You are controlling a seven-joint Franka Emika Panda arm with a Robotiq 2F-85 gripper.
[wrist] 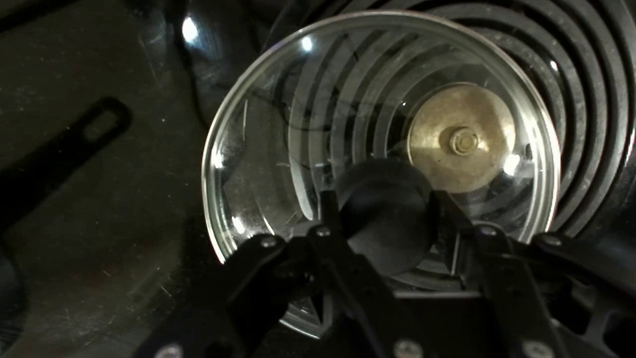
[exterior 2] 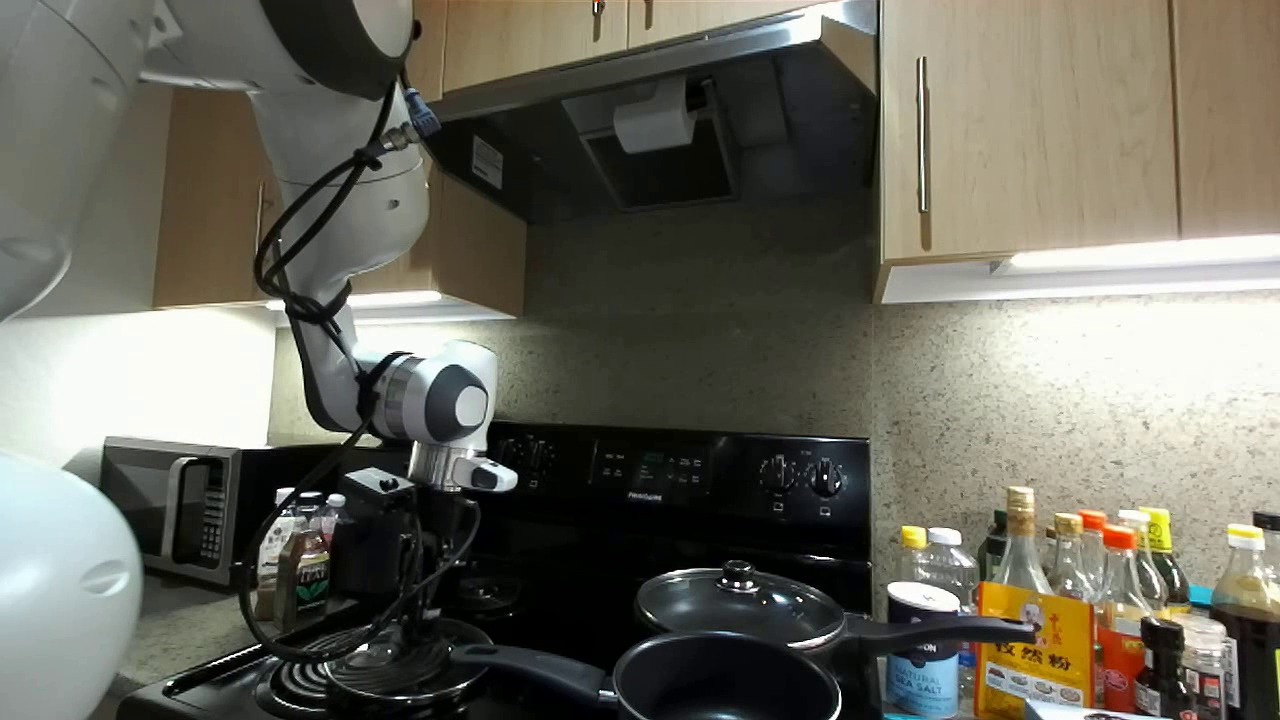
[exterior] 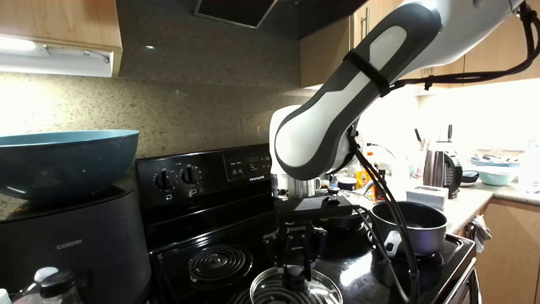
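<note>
Glass lid [wrist: 377,124] over coil burner [wrist: 613,99]; my hand [wrist: 385,204], marked ROBOTIQ, part-closed, gripping lid's black knob [wrist: 390,238]. FRIGIDAIRE reads on stove [exterior: 206,164], COSORI on black appliance [exterior: 97,245].

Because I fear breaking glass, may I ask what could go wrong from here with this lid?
The gripper fingers flank the round knob; I cannot tell whether they press firmly, so it may slip. The pan handle points toward the glass lid; a sideways swing could strike it. The lid lies off-centre over the coil burner and might tip if bumped.
</note>
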